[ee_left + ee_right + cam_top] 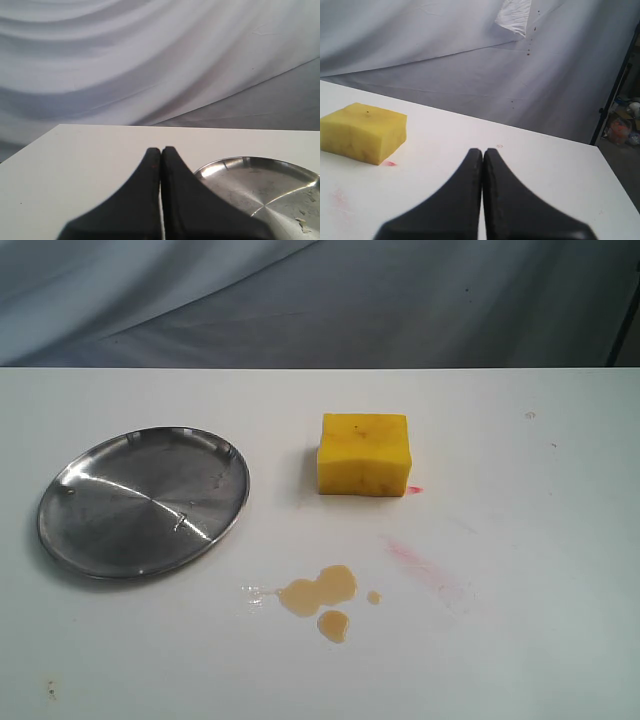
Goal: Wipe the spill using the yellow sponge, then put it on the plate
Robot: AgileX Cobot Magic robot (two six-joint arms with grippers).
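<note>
The yellow sponge point(364, 454) rests on the white table behind the middle; the right wrist view also shows the sponge point(363, 131). The tan-brown spill point(322, 596) lies in front of it, nearer the table's front. The silver plate point(143, 500) sits at the left, and part of the plate point(260, 192) shows in the left wrist view. Neither arm appears in the exterior view. My left gripper point(161, 149) is shut and empty, high above the table. My right gripper point(483, 151) is shut and empty, well apart from the sponge.
A pink-red smear point(425, 562) and a small red mark point(415, 489) lie right of the spill and at the sponge's corner. Grey cloth point(300, 300) hangs behind the table. Clutter and a dark stand point(620, 100) sit past the table's edge in the right wrist view.
</note>
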